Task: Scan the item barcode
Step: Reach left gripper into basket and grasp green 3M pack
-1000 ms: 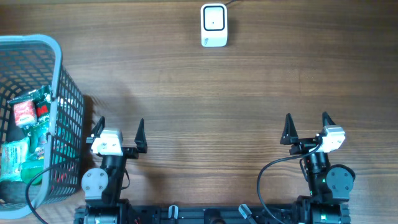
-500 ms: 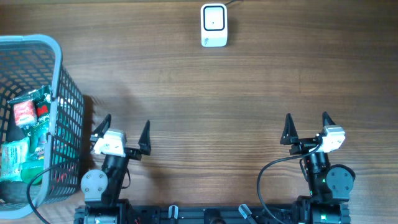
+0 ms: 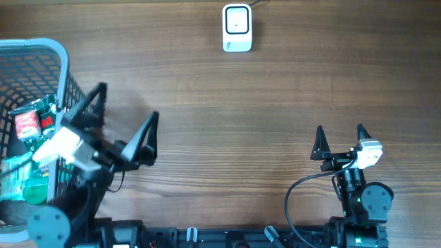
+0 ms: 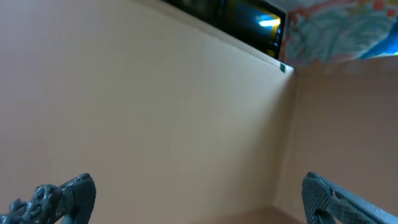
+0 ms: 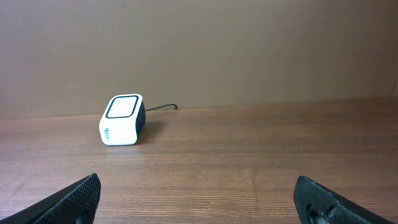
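Currently my left tool (image 3: 128, 102), jaws apart, hangs at the basket's (image 3: 41, 43) edge; my right tool (image 3: 340, 129), also apart, faces the scanner (image 3: 237, 27).

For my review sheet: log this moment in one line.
left gripper open, empty, near grey plastic basket | right gripper open, empty | white box scanner untouched

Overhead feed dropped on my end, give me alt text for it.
The left fingers, open and empty, angle upward near a grey basket of packaged items on the table, far left. The right fingers sit open near the front right; a white scanner stands at far centre.
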Available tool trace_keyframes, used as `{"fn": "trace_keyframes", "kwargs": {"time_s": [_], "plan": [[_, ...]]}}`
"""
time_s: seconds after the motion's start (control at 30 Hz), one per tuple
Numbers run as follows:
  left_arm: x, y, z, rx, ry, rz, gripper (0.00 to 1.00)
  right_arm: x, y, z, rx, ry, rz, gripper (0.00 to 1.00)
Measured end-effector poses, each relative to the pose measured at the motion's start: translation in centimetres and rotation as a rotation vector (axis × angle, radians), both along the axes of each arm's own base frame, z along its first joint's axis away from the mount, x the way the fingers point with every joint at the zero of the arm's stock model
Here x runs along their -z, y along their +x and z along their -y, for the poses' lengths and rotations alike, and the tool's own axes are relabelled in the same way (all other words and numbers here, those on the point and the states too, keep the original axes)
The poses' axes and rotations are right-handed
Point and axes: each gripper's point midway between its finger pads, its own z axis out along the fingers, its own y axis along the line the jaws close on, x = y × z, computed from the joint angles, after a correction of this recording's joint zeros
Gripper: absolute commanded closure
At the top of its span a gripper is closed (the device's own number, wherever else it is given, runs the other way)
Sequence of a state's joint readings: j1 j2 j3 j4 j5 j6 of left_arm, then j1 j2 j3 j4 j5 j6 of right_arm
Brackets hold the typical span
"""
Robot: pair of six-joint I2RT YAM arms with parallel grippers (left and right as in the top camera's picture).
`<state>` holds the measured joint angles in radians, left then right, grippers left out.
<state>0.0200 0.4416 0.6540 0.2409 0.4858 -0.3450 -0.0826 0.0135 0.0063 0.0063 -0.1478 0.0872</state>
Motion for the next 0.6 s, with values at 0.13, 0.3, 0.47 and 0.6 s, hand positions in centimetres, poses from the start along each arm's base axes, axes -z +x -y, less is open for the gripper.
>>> {"fn": "trace_keyframes", "kwargs": {"time_s": [0.13, 0.3, 0.47, 0.6], "plan": [[-0.1, 2.4, -1.3, -0.033, -0.092, -0.124, 0.00, 0.0, 0.0, 0.0, 0.000, 0.000, 0.000, 0.00], [-3.5, 7.0, -9.4, -0.388, -0.251, -0.472, 0.00, 0.0, 0.0, 0.0, 0.000, 0.000, 0.000, 0.00], [-5.1, 6.6, -13.5, -0.595, -0.162, -0.652, 0.00, 0.0, 0.0, 0.0, 0.000, 0.000, 0.000, 0.00], [-1.0, 4.5, -18.3, -0.873, -0.310, -0.819, 0.00, 0.0, 0.0, 0.0, 0.000, 0.000, 0.000, 0.00]]}}
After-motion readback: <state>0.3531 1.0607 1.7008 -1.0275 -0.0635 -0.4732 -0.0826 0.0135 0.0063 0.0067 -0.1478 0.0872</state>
